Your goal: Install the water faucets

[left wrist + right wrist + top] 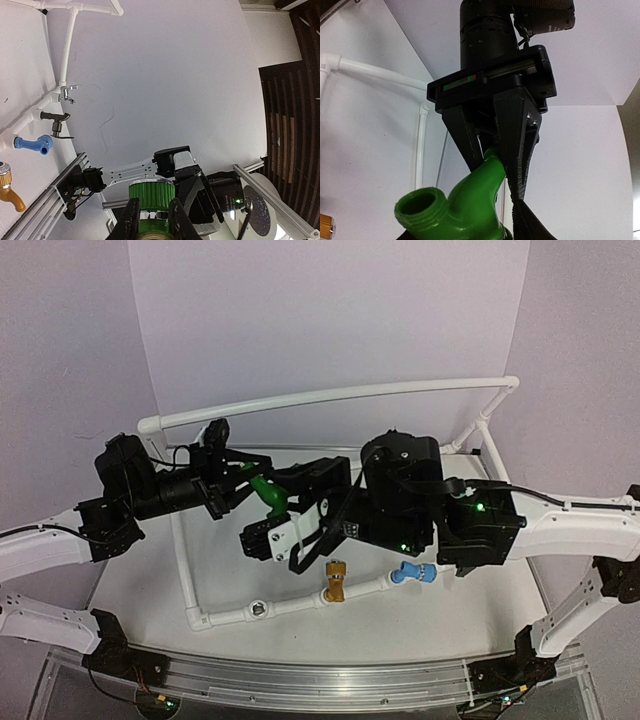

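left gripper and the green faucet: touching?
Touching. The right wrist view shows the left gripper pinching the spout of the green faucet from both sides, with no gap.

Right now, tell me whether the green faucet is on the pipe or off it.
Off. The green faucet is up in the left gripper, clear of the pipe, whose open socket is bare.

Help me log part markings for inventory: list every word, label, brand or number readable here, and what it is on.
No text can be read in any view.
Left gripper body: a thin strip with green and red marks, too blurred to read.
Green faucet: no marking shows.
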`<action>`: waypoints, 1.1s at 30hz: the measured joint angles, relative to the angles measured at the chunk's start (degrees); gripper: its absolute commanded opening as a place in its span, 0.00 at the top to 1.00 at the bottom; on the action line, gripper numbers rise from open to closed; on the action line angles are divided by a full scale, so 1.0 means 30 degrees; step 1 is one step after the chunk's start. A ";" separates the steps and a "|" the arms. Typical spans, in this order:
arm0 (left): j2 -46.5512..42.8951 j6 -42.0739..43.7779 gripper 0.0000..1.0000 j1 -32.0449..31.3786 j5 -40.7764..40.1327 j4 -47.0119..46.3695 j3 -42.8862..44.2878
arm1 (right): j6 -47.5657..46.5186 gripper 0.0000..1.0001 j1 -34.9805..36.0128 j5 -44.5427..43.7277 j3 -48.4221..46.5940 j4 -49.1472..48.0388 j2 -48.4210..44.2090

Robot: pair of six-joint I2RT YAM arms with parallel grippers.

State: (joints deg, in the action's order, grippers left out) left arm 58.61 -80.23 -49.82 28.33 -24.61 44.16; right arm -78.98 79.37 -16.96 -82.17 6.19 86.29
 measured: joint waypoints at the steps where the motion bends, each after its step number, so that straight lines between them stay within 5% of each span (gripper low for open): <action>1: 0.0002 -0.0183 1.00 0.0000 -0.0009 -0.0261 -0.0027 | -0.0179 0.56 0.0027 -0.0004 0.0000 -0.0236 0.0042; 6: 0.0055 -0.1007 1.00 0.0111 -0.0060 -0.1075 -0.0338 | -0.1087 0.65 0.0115 -0.0172 0.0000 -0.0977 0.0316; 9: 0.0198 -0.1576 0.97 0.0190 -0.0269 -0.1419 -0.0514 | -0.1581 0.79 0.0143 -0.0372 0.0007 -0.1039 0.0471; 13: 0.0272 -0.2808 0.66 0.0246 -0.0776 -0.1660 -0.0806 | -0.2061 1.00 0.0154 -0.0635 0.0060 -0.1420 0.0594; 18: -0.0398 -0.1647 0.14 0.0024 -0.1544 -0.1395 -0.1263 | -0.0670 1.00 0.0147 -0.0391 0.0032 -0.1783 0.0579; 20: -0.0978 -0.0710 0.02 -0.0036 -0.2079 -0.0734 -0.1398 | 0.0221 1.00 0.0154 -0.0291 -0.0146 -0.1408 0.0598; 33: -0.3867 0.6794 0.00 -0.0036 -1.1191 1.2558 0.2706 | 0.8848 1.00 0.0091 0.1713 -0.6287 0.6556 0.2791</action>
State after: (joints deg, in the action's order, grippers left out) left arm 47.01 -59.85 -49.93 -5.24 13.06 52.28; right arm -52.44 79.64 -11.83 -101.03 25.85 94.66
